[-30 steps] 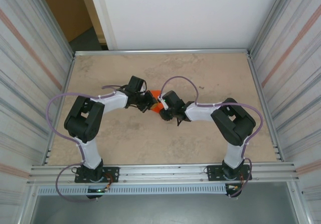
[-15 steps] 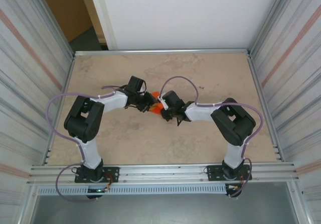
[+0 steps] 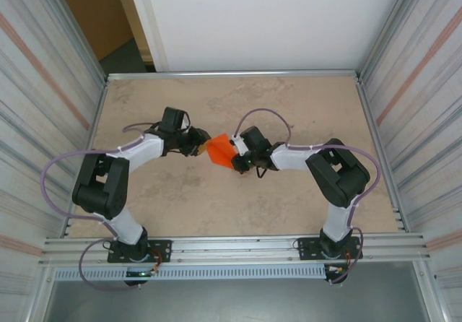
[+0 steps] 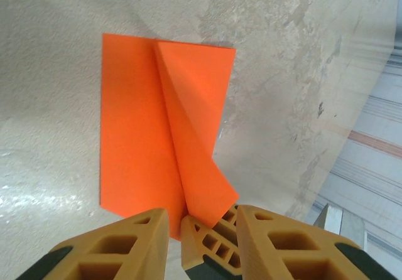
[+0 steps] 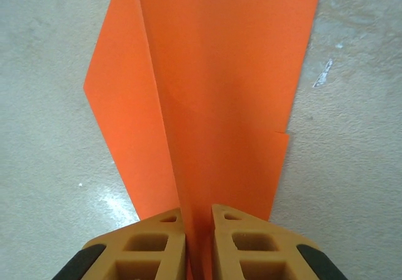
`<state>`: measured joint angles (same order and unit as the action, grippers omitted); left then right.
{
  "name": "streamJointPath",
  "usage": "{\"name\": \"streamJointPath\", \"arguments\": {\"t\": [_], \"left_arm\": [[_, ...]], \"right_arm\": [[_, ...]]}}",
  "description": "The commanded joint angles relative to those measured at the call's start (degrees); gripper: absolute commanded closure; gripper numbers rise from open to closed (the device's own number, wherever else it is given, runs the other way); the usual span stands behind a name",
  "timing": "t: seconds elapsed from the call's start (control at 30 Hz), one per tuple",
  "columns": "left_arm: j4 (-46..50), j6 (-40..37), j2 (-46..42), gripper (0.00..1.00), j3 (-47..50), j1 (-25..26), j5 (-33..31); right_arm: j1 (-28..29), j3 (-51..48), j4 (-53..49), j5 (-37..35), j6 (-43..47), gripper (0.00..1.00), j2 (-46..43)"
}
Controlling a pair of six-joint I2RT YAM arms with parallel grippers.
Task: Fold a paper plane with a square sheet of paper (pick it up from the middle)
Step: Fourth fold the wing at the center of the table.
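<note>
The orange paper plane point(image 3: 218, 151) rests on the table's middle, folded with a centre crease and sloping wings point(image 5: 220, 73). My right gripper point(image 3: 235, 158) is shut on its centre fold, the fingers pressed either side of the crease point(image 5: 198, 220). In the left wrist view the paper point(image 4: 138, 135) shows a flat panel and a raised flap. My left gripper point(image 3: 196, 144) sits just left of the paper, partly open point(image 4: 201, 220), its fingers a little apart. One finger of the right gripper point(image 4: 210, 248) shows in that gap, and the paper's near corner reaches it.
The beige table point(image 3: 289, 105) is bounded by metal rails, with corrugated walls left and right. Both arms meet at the middle with their elbows bent outward. There is free room at the back and front of the table.
The left arm has swung back to the left, away from the right gripper, uncovering more of the orange paper. The right gripper has just closed on the paper and barely moved.
</note>
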<state>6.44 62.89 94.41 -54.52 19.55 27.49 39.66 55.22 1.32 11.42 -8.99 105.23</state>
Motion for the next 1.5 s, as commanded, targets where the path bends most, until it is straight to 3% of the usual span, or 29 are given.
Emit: {"name": "streamJointPath", "arguments": {"t": [0.0,0.37,0.6,0.83,1.47], "left_arm": [[-4.87,0.43,-2.59,0.66,3.66,0.05,-0.38],[-13.84,0.14,0.09,0.66,7.45,3.76,3.57],[-6.34,-7.60,5.97,0.57,0.55,7.12,1.57],[-3.01,-9.77,9.54,0.50,-3.67,7.60,0.46],[8.51,-11.70,17.36,0.52,-12.74,9.01,-3.30]], "right_arm": [[-1.09,-0.90,-1.04,6.45,-3.62,0.85,1.89],[-5.27,-1.87,0.26,17.06,-9.32,0.86,4.38],[-6.85,-2.05,0.95,19.93,-10.87,0.86,4.85],[-7.14,-1.61,0.31,20.03,-11.04,0.86,4.85],[-8.62,-1.52,0.83,22.79,-13.03,0.82,4.43]]}}
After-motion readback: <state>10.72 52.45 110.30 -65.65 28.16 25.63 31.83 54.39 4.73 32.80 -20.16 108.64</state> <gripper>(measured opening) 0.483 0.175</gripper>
